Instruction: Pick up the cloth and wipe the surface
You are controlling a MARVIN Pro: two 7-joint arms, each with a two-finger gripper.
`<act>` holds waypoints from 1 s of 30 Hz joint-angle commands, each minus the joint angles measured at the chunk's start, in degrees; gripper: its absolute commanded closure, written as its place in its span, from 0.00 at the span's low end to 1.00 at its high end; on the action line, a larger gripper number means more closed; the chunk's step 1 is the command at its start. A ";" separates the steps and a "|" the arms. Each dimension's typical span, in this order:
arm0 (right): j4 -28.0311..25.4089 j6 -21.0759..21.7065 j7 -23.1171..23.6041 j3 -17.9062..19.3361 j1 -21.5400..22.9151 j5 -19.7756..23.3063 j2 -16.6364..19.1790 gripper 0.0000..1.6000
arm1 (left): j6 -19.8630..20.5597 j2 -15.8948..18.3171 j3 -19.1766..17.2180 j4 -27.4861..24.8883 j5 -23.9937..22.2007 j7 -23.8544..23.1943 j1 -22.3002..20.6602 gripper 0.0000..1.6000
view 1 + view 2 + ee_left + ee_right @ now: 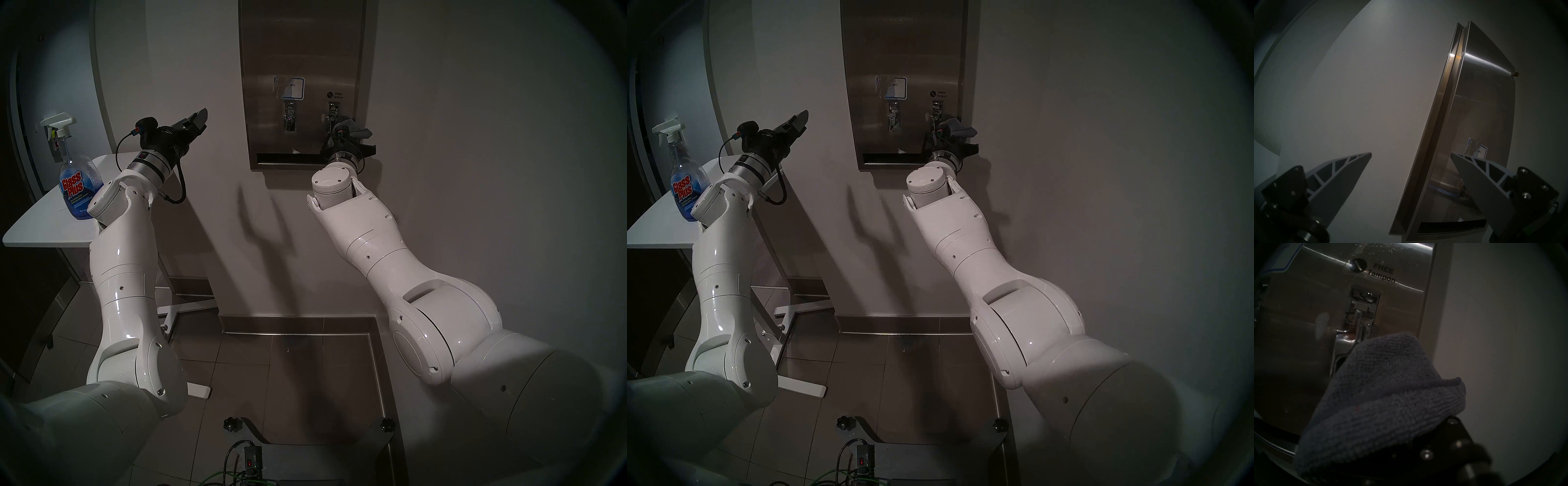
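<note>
Grey cloth (1383, 395), gripped by the closed right gripper (353, 134), lay at the steel panel's (302, 44) lower right edge; the panel stretched up-left; the left gripper (198, 120) was open, empty, well apart.

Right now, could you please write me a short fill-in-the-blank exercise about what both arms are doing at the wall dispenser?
1. The cloth is clamped in the ____ gripper.
2. The left gripper is ____ and holds nothing.
3. The cloth sits at the stainless-steel dispenser panel, beside the lever under the printed words "FREE ____".
4. The spray bottle on the white table reads "Glass ____".

Missing words: right; open; Tampon; Plus
</note>
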 commanded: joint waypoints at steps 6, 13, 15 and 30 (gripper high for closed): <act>1.99 0.09 -0.19 -2.01 3.38 0.37 -7.07 1.00 | -0.63 0.80 -0.71 -2.09 -0.25 -0.01 -2.03 0.00; 4.85 0.03 -1.24 -1.21 4.19 1.07 -7.49 1.00 | -0.69 0.52 -0.67 -2.03 -0.09 0.17 -2.00 0.00; 5.50 -0.14 -1.27 -1.12 4.48 1.32 -7.63 1.00 | -0.72 0.37 -0.53 -1.90 -0.06 0.21 -2.13 0.00; 7.78 -0.68 0.30 -2.28 6.07 3.50 -10.95 1.00 | -1.20 0.55 -0.29 -1.96 -0.14 0.52 -2.10 0.00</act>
